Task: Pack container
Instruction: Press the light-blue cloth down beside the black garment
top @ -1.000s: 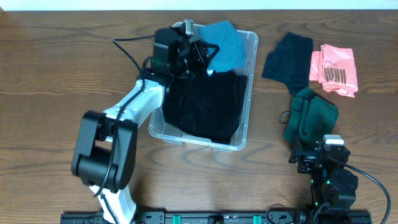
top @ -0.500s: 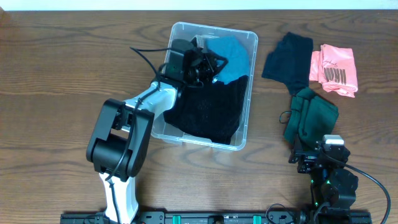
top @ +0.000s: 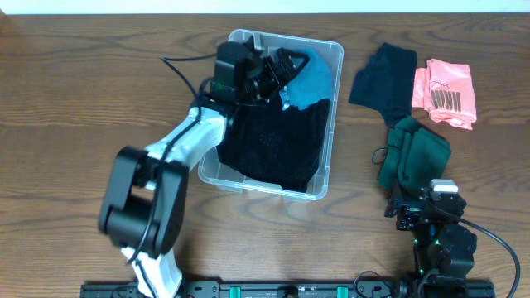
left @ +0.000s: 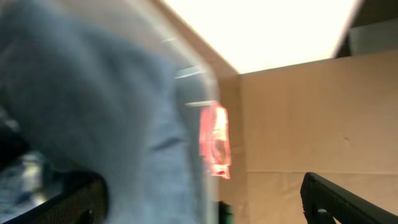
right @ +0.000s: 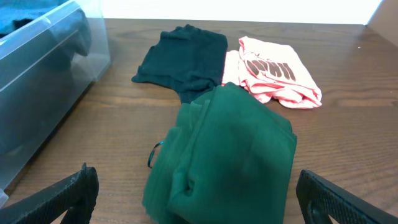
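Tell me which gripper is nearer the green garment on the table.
Right. The right gripper sits just short of the green garment, facing it. The left gripper is over the container, farther across the table from the garment.

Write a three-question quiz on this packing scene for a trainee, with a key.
1. True or false: the pink garment lies outside the container.
2. How many garments lie on the table, outside the container? A two, B three, C five.
3. Fill in: the left gripper, over the container, has its jaws ___.
Key: 1 true; 2 B; 3 open.
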